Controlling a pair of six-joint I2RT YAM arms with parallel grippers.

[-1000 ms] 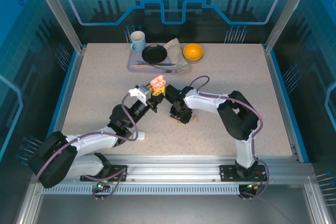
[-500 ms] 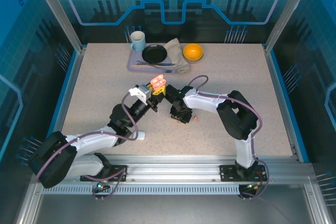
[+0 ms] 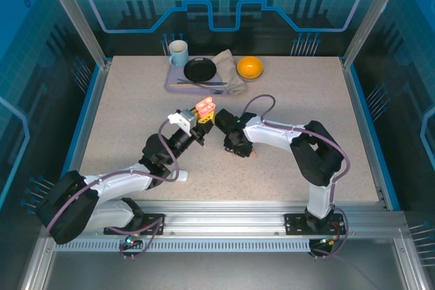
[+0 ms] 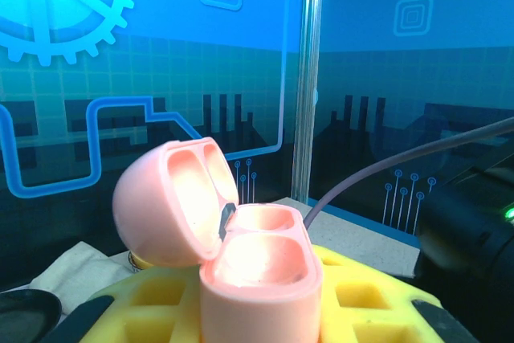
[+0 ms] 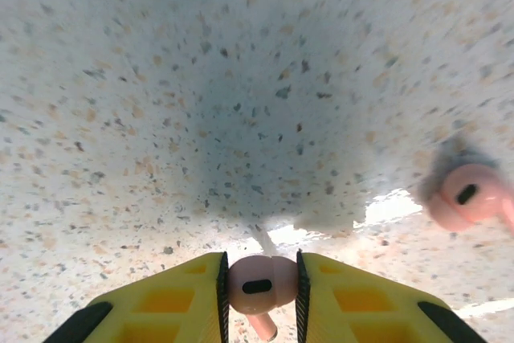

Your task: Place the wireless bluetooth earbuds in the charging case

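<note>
My left gripper (image 4: 261, 315) is shut on a salmon-pink charging case (image 4: 261, 275) and holds it upright above the table with its lid swung open. Both wells look empty. From above, the charging case (image 3: 204, 107) sits at table centre, in the left gripper (image 3: 202, 117). Just to its right, my right gripper (image 3: 237, 149) points down close to the tabletop. In the right wrist view, this gripper (image 5: 259, 280) is shut on a salmon-pink earbud (image 5: 259, 285), stem pointing down. A second pink earbud (image 5: 470, 197) lies on the table to the right, and shows from above (image 3: 253, 155).
A tray (image 3: 170, 85) at the back of the table holds a mug (image 3: 178, 52), a black plate (image 3: 200, 69) and a grey cloth (image 3: 228, 73). An orange bowl (image 3: 249, 67) stands beside it. Speckled tabletop spreads open on both sides.
The right gripper's jaws have narrowed, and the right arm has shifted slightly to the right. The left arm and the case have not moved.
</note>
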